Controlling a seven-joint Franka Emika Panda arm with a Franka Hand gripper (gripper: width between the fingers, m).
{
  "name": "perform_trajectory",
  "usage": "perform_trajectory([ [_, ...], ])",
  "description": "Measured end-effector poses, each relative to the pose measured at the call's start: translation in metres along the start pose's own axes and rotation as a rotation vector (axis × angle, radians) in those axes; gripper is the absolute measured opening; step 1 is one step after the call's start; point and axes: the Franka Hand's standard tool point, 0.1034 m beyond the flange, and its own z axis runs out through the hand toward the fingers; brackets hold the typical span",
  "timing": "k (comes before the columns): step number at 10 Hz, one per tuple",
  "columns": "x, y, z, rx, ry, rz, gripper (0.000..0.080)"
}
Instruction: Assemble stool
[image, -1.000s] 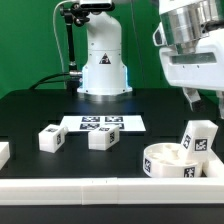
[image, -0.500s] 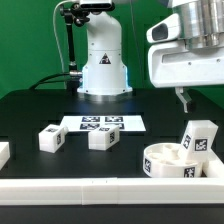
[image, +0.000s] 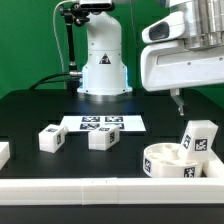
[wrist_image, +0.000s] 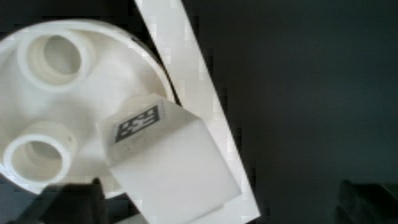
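Note:
The stool's round white seat lies at the front, on the exterior view's right, hole side up. One chunky tagged leg stands tilted in its far right hole. Two loose legs lie left of it. My gripper hangs open and empty above the seat and leg, apart from both. In the wrist view the seat, with two open holes, and the standing leg lie below my gripper. Its dark fingertips stand wide apart on either side of the leg.
The marker board lies flat behind the loose legs. A long white rail runs along the front edge, and it shows in the wrist view. Another white part sits at the left edge. The arm's base stands at the back.
My gripper has turned in place, still open and empty. The seat and legs have not moved.

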Motion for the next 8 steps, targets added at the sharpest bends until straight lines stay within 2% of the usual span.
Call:
perform_trajectory([
  [1, 0.0000, 0.0003, 0.0005, 0.000, 0.000, -0.058, 0.0649],
  [5, -0.0020, 0.0013, 0.0037, -0.031, -0.007, -0.580, 0.0649],
  [8, -0.0003, 0.0041, 0.0036, -0.040, -0.008, -0.777, 0.0649],
])
